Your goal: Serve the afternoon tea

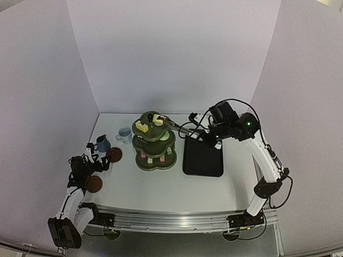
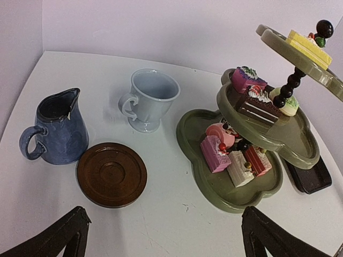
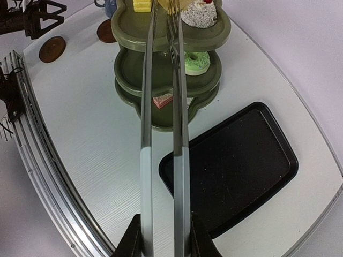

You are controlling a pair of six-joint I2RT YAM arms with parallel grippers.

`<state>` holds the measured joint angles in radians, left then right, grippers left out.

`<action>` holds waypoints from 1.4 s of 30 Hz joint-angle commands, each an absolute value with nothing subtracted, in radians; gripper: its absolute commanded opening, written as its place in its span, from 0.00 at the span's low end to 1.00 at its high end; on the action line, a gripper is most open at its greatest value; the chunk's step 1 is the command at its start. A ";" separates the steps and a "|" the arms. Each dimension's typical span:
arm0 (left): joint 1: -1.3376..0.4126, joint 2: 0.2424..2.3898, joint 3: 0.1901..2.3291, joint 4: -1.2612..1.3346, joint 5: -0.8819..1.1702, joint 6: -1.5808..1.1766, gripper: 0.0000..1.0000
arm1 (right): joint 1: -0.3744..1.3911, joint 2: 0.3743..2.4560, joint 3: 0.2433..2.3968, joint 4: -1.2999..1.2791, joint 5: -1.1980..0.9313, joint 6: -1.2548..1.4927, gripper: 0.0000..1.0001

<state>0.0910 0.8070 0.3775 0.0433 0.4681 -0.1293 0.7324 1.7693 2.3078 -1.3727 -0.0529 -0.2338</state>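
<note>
Counting 1 mug, 1 jug, 2 saucers (image 2: 111,174), 1 grn 3-tier stand (image 2: 195,134)

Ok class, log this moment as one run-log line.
left pincer: open, facing saucer | right pincer: shut on tongs | tongs tips: at top tier of stand

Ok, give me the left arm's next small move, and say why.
Probably ease the open left gripper forward toward the dark blue jug: it stands on the table beside the brown saucer, not on it, and the jaws hold nothing.
</note>
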 commanded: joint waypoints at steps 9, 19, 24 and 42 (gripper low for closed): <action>0.096 0.802 0.378 0.066 0.468 -0.119 1.00 | 0.759 1.801 2.307 -1.563 -0.046 -0.244 0.00; 0.096 0.802 0.377 0.068 0.471 -0.123 1.00 | 0.773 1.821 2.283 -1.566 -0.020 -0.239 0.00; 0.096 0.803 0.377 0.070 0.471 -0.123 1.00 | 0.775 1.828 2.310 -1.561 -0.009 -0.238 0.00; 0.096 0.804 0.377 0.074 0.472 -0.121 1.00 | 0.786 1.845 2.328 -1.559 0.000 -0.223 0.20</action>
